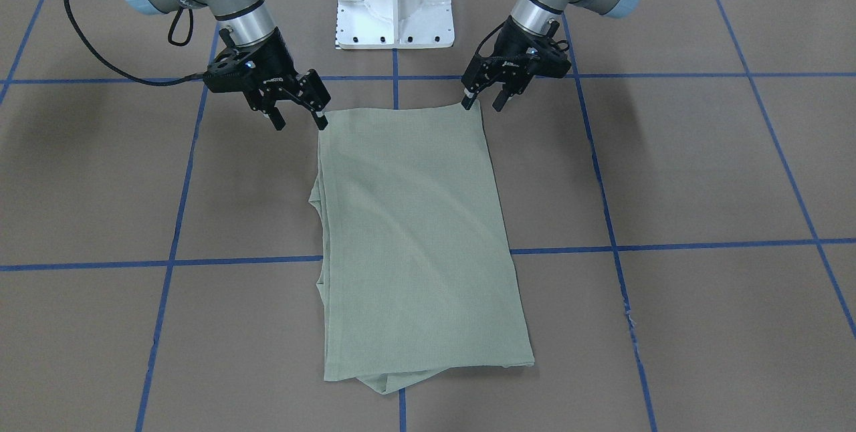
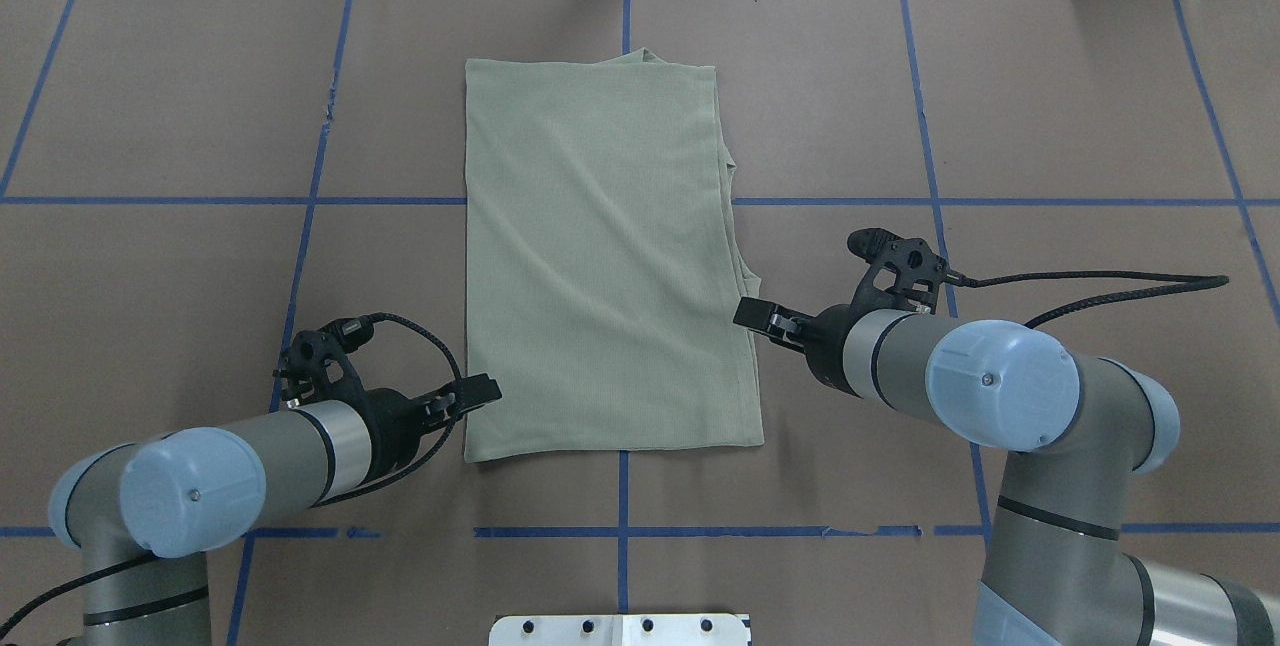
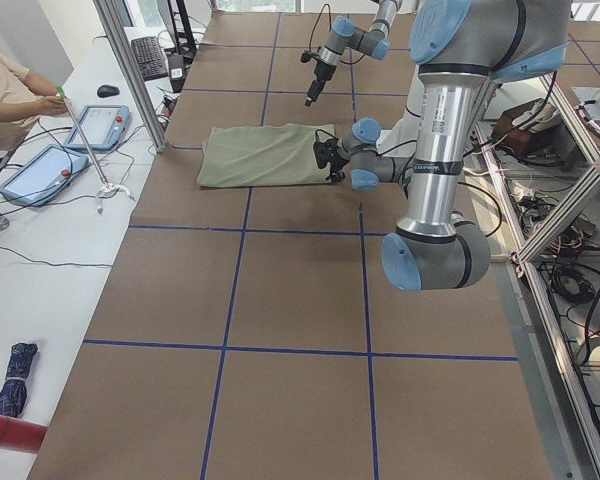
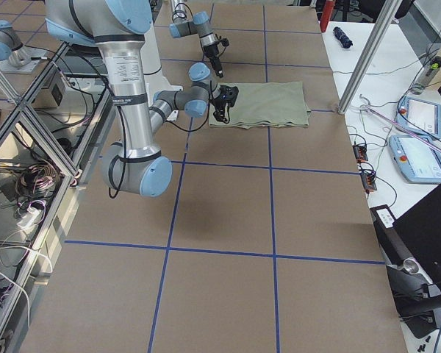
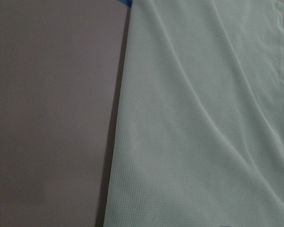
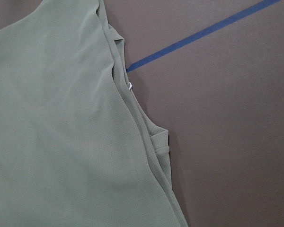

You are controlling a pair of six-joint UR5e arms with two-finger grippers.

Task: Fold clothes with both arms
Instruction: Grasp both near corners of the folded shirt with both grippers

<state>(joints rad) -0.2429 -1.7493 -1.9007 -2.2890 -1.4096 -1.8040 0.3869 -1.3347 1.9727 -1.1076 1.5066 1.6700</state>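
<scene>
Brown counter (image 1: 702,171) gridded with blue tape (image 1: 669,245); touchscreen pendants (image 3: 100,127) lie alongside. The sage-green shirt (image 1: 414,238) lies folded lengthwise at its centre. Left hand (image 1: 483,104) and right hand (image 1: 300,123) gape wide, empty, by the shirt's robot-side corners.

Folded shirt (image 1: 414,238), centre; right gripper (image 1: 300,122), jaws apart, at its 11 o'clock corner; left gripper (image 1: 483,103), likewise, at 1 o'clock.

Grey-and-silver arms (image 2: 890,363) (light-blue joint caps (image 2: 1003,384)) with black cables (image 2: 1100,278)
</scene>
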